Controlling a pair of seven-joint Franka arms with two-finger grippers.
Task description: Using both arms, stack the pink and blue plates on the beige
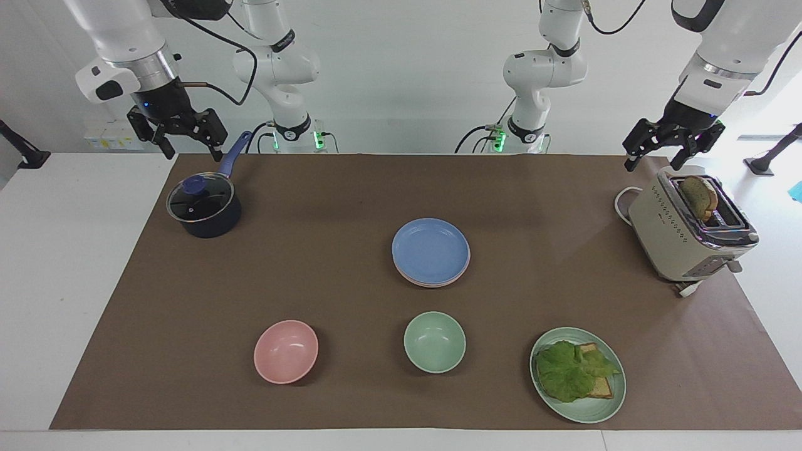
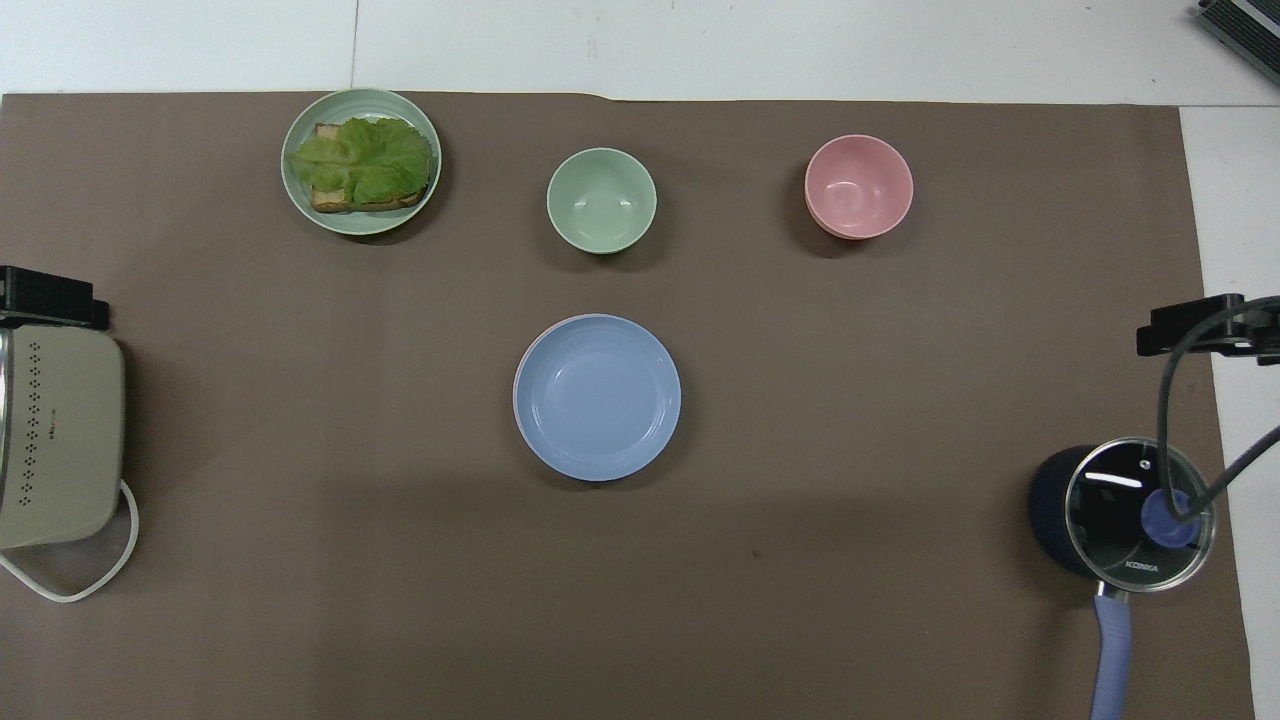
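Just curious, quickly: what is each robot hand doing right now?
Left hand: open, empty, over the toaster.
Right hand: open, empty, over the saucepan.

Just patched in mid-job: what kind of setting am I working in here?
Most likely a robotics lab staged as a kitchen: a brown mat on a white table, a toaster with bread in its slot, a lidded saucepan, and extra white arms mounted by a bare white wall.

A white worktop [image 1: 69,263] carries a brown mat [image 1: 326,207] reaching nearly to its edges; a black clamp foot [image 1: 28,160] sits at one corner.
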